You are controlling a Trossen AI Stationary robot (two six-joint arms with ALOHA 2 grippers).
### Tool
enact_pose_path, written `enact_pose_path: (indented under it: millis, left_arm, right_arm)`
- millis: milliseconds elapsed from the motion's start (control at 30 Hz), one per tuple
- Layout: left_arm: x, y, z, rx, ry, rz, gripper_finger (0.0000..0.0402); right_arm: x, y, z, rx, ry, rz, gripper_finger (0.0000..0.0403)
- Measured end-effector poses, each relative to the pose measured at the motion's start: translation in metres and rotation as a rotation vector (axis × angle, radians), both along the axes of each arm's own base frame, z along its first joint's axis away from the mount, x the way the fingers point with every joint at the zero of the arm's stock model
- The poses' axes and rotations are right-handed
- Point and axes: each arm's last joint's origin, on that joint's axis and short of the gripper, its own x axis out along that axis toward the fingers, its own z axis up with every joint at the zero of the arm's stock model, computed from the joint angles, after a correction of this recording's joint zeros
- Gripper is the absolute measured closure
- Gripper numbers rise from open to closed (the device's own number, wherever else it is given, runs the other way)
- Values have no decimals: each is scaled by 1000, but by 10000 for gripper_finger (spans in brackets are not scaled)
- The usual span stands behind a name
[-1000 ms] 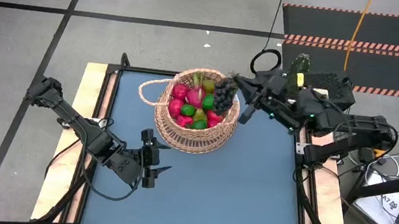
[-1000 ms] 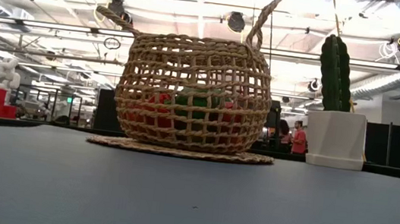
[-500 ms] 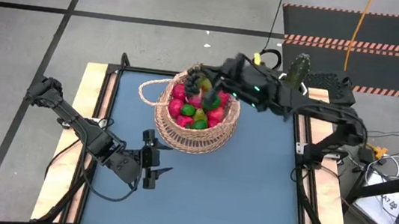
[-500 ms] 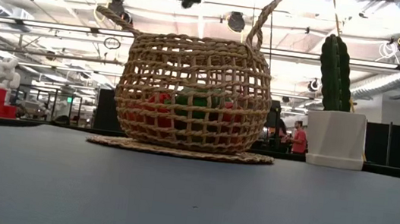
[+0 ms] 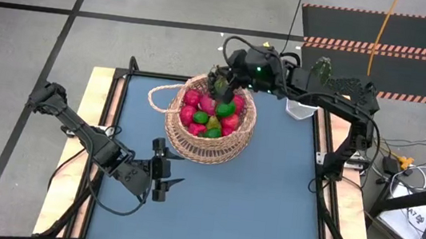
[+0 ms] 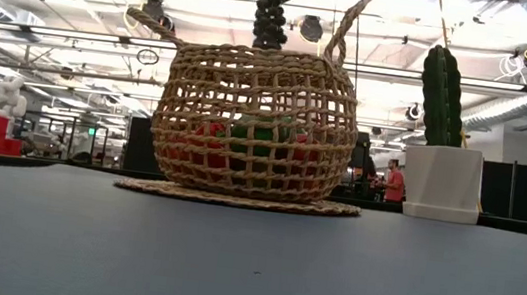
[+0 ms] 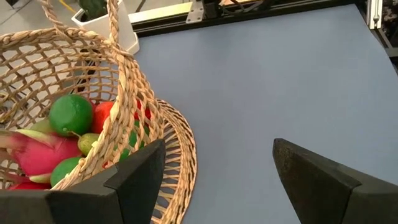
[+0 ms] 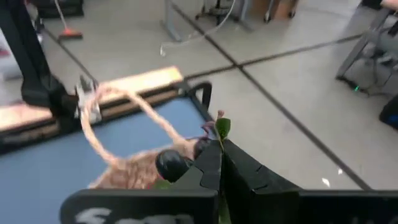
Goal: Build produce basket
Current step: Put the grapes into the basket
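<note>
The tan wicker basket [image 5: 209, 123] stands on its flat woven base on the blue table, holding red, pink and green produce [image 5: 212, 113]. Above its far rim my right gripper [image 5: 223, 76] is shut on a dark grape bunch [image 6: 271, 18]. The bunch's lowest grapes are about level with the rim in the low view. My left gripper [image 5: 160, 170] waits open by the basket's near left side, its fingers [image 7: 134, 177] close to the basket's wall [image 7: 127, 106] with nothing between them. My right gripper pinches the top of the grape bunch, at its green leaf [image 8: 222, 127], between its two shut fingers. It reaches in from the table's right, slanting a little downward. The bunch [image 6: 270, 27] hangs below the fingers, clear of the table; whether it touches the basket, I cannot tell.
A white pot with a green cactus [image 6: 444, 139] stands at the table's far right, behind my right arm. The basket's looped handle [image 5: 160, 93] sticks out toward the left. The blue table [image 5: 268, 198] stretches bare toward its near and right edges.
My right gripper has swung from the basket's right side toward the table's left, carrying the grape bunch to above the basket's far rim. In the low view the bunch now hangs lower than half a second ago. The basket has not moved.
</note>
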Motion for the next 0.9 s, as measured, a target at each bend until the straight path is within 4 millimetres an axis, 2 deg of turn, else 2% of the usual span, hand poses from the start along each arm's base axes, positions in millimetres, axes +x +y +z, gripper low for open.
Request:
enact_pose_path:
  millis: [333, 900]
  left_arm:
    - [0, 0, 0, 4, 1, -2, 108]
    - [0, 0, 0, 3, 0, -2, 108]
  right_arm:
    - [-1, -2, -26, 35, 147, 24, 403]
    - [4, -13, -94, 85, 321, 2, 403]
